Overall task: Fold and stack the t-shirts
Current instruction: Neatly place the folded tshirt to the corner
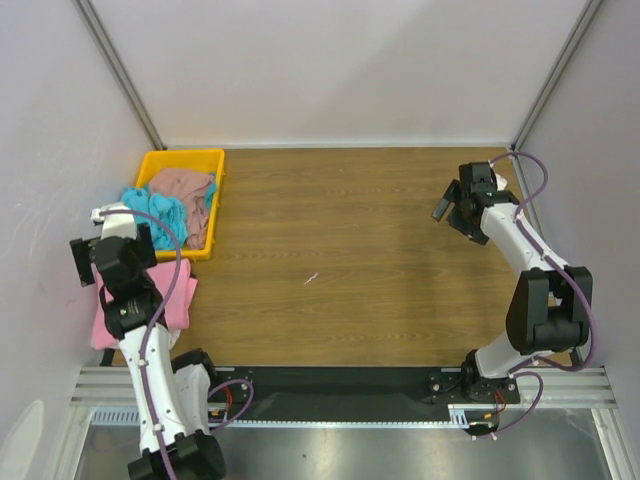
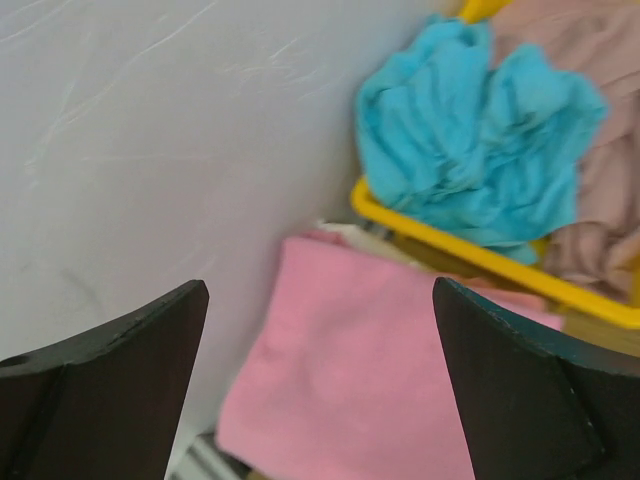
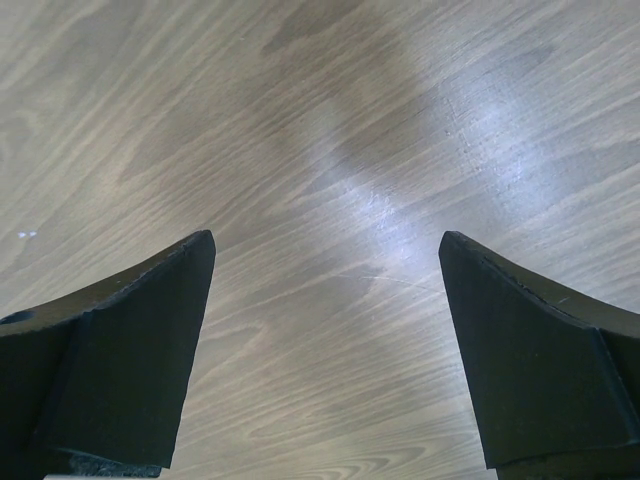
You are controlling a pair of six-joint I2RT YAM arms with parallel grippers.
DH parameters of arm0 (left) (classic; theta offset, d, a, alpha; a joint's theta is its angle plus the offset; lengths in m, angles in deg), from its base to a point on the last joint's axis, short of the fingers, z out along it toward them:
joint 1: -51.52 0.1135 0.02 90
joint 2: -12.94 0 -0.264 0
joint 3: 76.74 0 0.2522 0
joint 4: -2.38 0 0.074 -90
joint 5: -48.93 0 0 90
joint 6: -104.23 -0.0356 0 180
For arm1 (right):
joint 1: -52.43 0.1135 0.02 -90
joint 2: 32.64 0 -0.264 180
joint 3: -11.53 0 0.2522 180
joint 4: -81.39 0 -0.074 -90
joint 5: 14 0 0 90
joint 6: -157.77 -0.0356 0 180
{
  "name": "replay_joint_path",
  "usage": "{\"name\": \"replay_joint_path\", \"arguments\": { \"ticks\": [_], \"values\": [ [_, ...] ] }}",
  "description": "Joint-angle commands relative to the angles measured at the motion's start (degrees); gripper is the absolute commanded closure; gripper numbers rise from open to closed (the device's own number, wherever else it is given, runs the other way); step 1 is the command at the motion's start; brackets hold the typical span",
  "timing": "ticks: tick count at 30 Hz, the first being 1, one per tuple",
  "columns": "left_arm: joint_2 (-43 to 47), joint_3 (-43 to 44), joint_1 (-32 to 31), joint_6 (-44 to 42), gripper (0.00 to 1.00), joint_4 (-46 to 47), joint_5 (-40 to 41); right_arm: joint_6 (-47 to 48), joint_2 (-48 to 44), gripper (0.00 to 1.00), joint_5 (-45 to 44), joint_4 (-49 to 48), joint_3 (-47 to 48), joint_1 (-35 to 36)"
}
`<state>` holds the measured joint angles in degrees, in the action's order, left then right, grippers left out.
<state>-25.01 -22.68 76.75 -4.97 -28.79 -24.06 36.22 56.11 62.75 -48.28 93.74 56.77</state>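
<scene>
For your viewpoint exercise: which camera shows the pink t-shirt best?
Left wrist: the pink t-shirt lies large and unobstructed. Top external shows it small, partly hidden by the left arm. Right wrist shows only wooden table.

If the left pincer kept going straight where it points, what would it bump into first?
Probably the pink t-shirt: it lies straight ahead of the open left pincer, though depth is hard to judge.

Yellow plastic tray (image 2: 480, 256): just beyond the left gripper (image 2: 320, 290), to its right.
Wooden table (image 3: 300, 120): directly under the right gripper (image 3: 325, 240).
White speck (image 1: 311, 278): between both grippers.
</scene>
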Motion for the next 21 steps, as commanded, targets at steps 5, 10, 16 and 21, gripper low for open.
{"name": "replay_joint_path", "arguments": {
  "ticks": [5,10,16,21],
  "values": [
    [-4.9,9.7,-4.9,16.7,0.0,-8.9,-12.0,1.4,-7.6,0.0,1.6,-1.7,2.0,0.0],
    [-3.4,16.7,-8.0,18.8,0.0,-6.4,-20.9,5.2,-14.0,0.0,8.5,-7.7,6.1,-1.5],
    [-3.5,21.1,-14.5,25.3,0.0,-3.2,-23.9,10.7,-24.2,0.0,14.9,-14.6,8.8,-2.1],
    [-4.0,24.3,-23.1,25.3,0.0,-4.2,-21.6,13.9,-32.7,0.0,13.2,-15.0,8.5,-2.1]
  ]
}}
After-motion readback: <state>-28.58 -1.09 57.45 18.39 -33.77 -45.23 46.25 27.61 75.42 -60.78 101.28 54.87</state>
